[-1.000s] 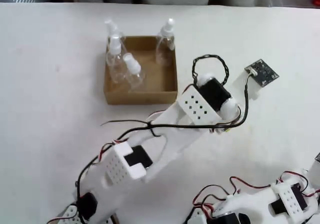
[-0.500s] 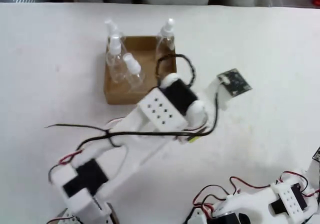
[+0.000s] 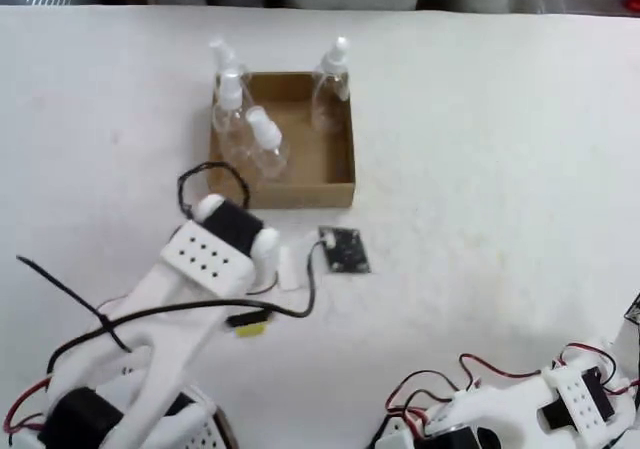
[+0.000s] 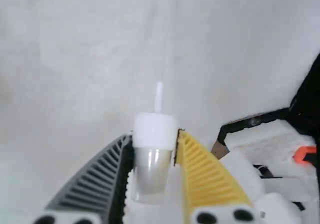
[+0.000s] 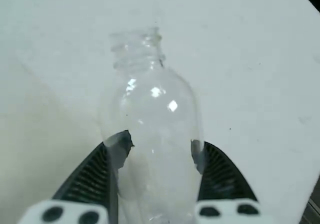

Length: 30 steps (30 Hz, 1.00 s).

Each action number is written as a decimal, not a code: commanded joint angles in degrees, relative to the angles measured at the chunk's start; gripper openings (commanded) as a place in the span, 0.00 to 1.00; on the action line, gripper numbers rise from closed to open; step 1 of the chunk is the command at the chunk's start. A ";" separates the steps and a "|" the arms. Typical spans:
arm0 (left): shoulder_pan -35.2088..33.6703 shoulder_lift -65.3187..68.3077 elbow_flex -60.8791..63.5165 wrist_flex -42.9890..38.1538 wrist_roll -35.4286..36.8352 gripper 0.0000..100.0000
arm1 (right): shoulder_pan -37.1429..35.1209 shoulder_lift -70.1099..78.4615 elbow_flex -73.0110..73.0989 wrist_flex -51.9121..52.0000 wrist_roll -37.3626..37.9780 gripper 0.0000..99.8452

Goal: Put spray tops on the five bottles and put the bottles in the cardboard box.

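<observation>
**Step in hand:** capping the fifth bottle.

- The left gripper [image 4: 152, 149] has its fingers clamped on a spray top [image 4: 154, 129], with the dip tube [image 4: 158, 97] pointing out over the counter [image 4: 75, 59].
- The right gripper [image 5: 159, 149] has its fingers clamped on the body of the uncapped bottle [image 5: 152, 109]. The threaded neck [image 5: 136, 44] is bare.
- Four capped bottles [image 3: 262, 139] stand at the cardboard box [image 3: 282, 191], at least three of them inside it.

**Next move:** judged from this layout, it calls for the following:

1. Align the dip tube with the threaded neck.
2. Insert the dip tube and seat the spray top.
3. Place the bottle in the free part of the cardboard box.
</observation>
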State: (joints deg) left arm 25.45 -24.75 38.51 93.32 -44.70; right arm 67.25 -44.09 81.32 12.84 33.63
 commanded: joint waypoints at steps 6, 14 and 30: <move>-11.38 -3.74 8.44 -8.79 -16.70 0.03 | -0.75 -1.01 1.67 -1.45 0.44 0.02; -15.96 -3.65 8.53 -16.62 -12.04 0.21 | -0.57 -1.19 1.67 -1.45 0.44 0.02; -19.65 -9.45 9.49 -21.01 17.93 0.22 | -0.75 -1.10 1.67 -1.45 0.44 0.02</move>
State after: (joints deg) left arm 6.37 -29.58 47.21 73.01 -40.04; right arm 67.25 -44.09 83.43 12.84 33.63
